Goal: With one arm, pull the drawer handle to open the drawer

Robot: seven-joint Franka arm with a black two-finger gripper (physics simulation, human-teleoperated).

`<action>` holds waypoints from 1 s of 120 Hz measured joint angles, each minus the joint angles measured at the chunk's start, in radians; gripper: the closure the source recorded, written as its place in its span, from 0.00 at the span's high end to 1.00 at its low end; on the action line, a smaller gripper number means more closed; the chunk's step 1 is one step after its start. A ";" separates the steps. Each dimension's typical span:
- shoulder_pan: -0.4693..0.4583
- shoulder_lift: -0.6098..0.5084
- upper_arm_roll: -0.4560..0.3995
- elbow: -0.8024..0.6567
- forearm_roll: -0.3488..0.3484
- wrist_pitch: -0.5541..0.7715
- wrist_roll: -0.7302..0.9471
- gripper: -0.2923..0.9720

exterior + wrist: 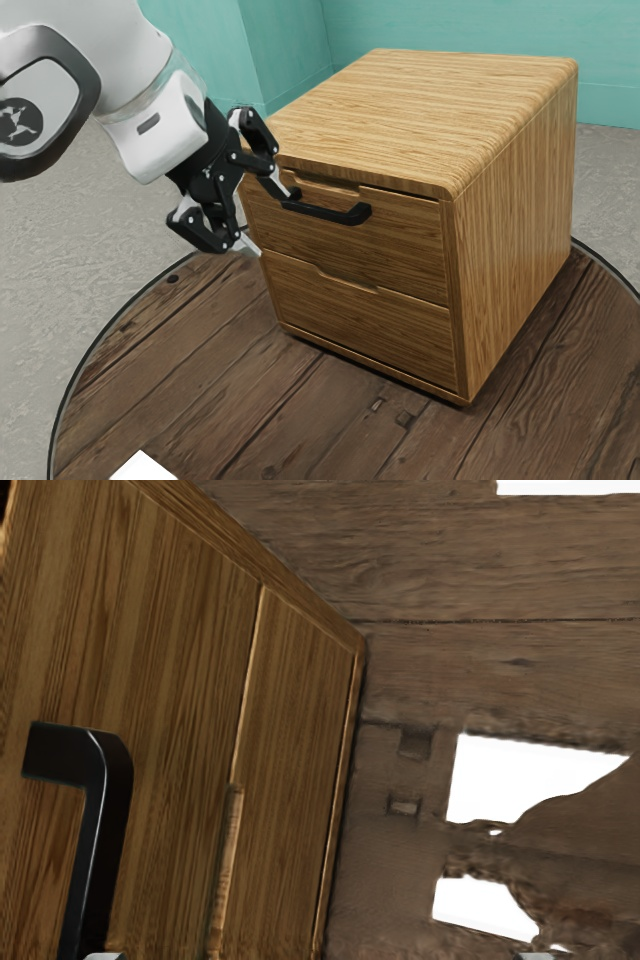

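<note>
Spreading across the foreground, a round dark wooden table [250,400] carries a wooden cabinet [500,200]. Over the table the gripper [260,212] hangs with fingers wide apart, holding nothing. One fingertip is just beside the black handle [330,212], at its end on the exterior view's left. The handle sits on the top drawer [390,250], whose front looks flush with the lower drawer [370,320]. Behind stands a teal wall [450,30].

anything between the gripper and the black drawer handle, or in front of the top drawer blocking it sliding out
Nothing visible. The black two-finger gripper sits open at the exterior view's left end of the black bar handle on the wooden top drawer, and nothing stands before that drawer's front.
</note>
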 joint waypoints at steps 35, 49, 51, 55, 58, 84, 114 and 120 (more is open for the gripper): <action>0.001 -0.007 0.040 -0.067 0.036 0.150 0.131 0.49; 0.000 -0.004 0.036 -0.080 0.003 0.173 0.154 0.46; 0.000 -0.003 0.035 -0.081 0.001 0.175 0.154 0.46; 0.000 0.002 0.035 -0.082 -0.004 0.179 0.154 0.45; 0.000 0.007 0.035 -0.083 -0.007 0.182 0.154 0.45; 0.001 0.048 0.036 -0.076 -0.010 0.207 0.142 0.43; 0.004 0.083 0.042 -0.058 0.035 0.259 0.129 0.43; 0.004 0.086 0.042 -0.058 0.044 0.265 0.127 0.43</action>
